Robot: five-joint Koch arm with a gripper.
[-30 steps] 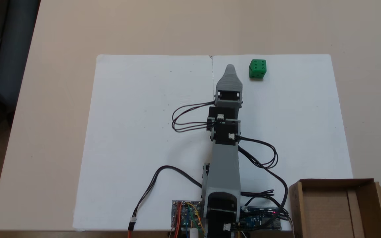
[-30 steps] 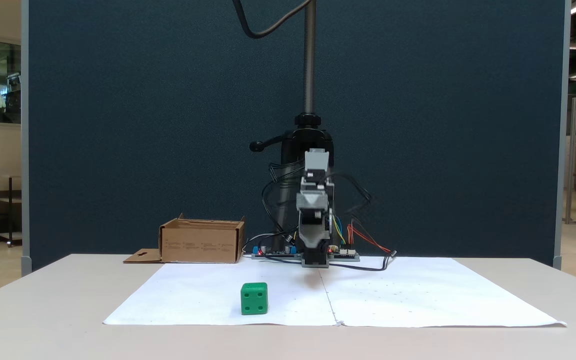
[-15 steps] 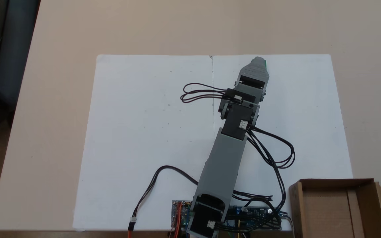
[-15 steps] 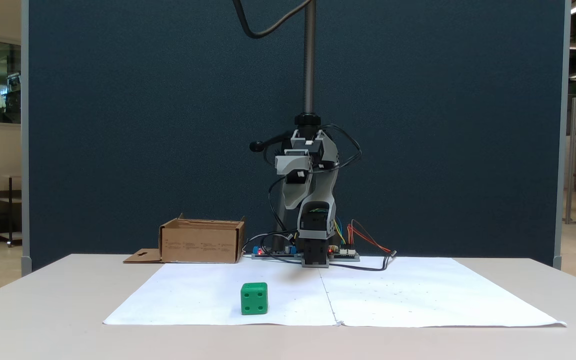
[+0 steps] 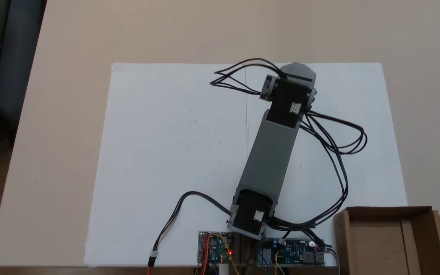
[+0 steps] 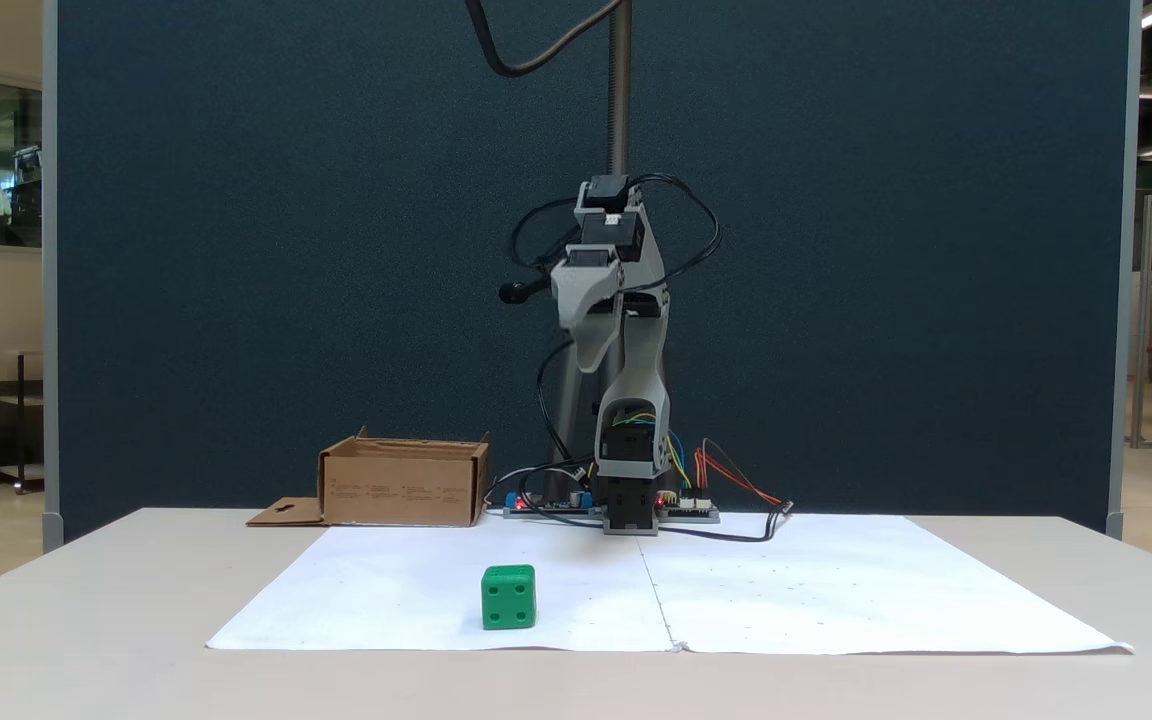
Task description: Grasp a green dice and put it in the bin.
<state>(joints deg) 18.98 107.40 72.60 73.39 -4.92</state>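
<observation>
Well below the gripper [image 6: 591, 360], the green dice [image 6: 509, 597] sat untouched; the arm had swung over and risen, poised to descend. Jaw spread couldn't be told.

From above, the arm [image 5: 277, 130] hides the green dice, the bin [image 5: 395, 214] runs off the bottom edge, and the jaws' gap cannot be told.

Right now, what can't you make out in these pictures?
- The dice: from above, the arm covers it; it shows from the front.
- The gripper: open or shut cannot be told; from the front the jaws overlap.
- The bin: from above, the frame edge cuts it; from the front, its wall hides the inside.
</observation>
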